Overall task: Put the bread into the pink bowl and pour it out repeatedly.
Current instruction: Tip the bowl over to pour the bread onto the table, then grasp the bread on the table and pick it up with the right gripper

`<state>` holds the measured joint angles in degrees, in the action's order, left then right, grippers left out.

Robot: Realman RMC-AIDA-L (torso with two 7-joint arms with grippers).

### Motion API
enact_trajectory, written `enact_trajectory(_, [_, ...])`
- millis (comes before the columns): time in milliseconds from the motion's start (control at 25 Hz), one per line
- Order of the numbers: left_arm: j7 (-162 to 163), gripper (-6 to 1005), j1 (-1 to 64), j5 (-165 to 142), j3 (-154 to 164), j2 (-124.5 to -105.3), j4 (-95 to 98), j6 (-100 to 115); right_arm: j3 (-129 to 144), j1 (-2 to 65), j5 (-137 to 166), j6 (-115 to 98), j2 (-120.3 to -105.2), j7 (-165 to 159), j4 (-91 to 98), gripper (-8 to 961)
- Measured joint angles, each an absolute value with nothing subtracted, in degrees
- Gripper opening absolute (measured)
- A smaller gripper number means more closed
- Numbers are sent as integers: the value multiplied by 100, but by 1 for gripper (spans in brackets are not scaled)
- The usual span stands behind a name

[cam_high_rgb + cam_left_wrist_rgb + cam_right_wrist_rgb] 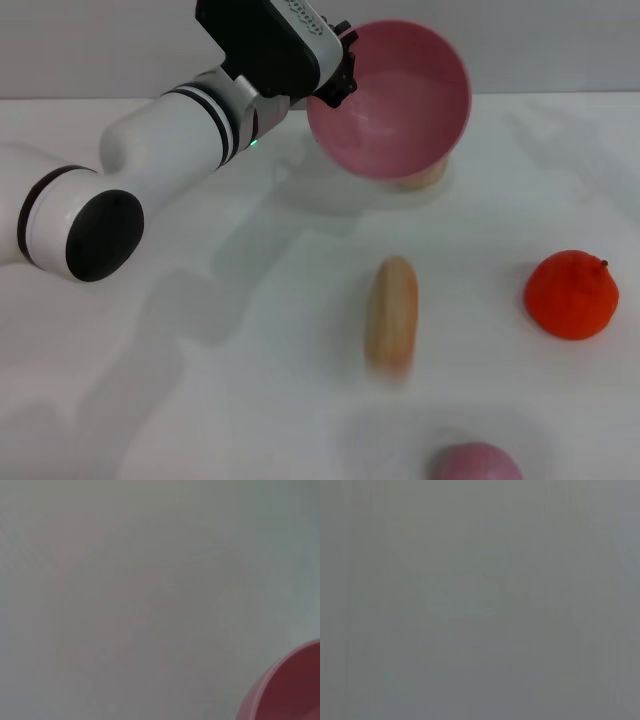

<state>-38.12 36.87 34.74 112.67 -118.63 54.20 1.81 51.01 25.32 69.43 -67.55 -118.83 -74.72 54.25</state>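
Tipping pink bowl (395,100) in left gripper (335,75); bread (391,312) head-view only

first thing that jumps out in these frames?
The pink bowl, held up at the far side of the table and tipped so its empty inside faces the camera, with the left gripper clamped on its rim. Next, the bread still moving on the white table near the middle, and the orange fruit to its right. The right gripper is not in view.
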Motion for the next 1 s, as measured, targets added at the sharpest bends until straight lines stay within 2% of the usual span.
enact_trajectory(680, [-3484, 46, 3940, 3534, 10568, -11853, 5113, 380, 5225, 2622, 6989, -6656, -11883, -7283, 5333, 499])
enact_trajectory(1000, [-2817, 45, 4214, 3542, 9387, -11814, 5096, -437, 5417, 2603, 6996, -6652, -11882, -7093, 5204, 505])
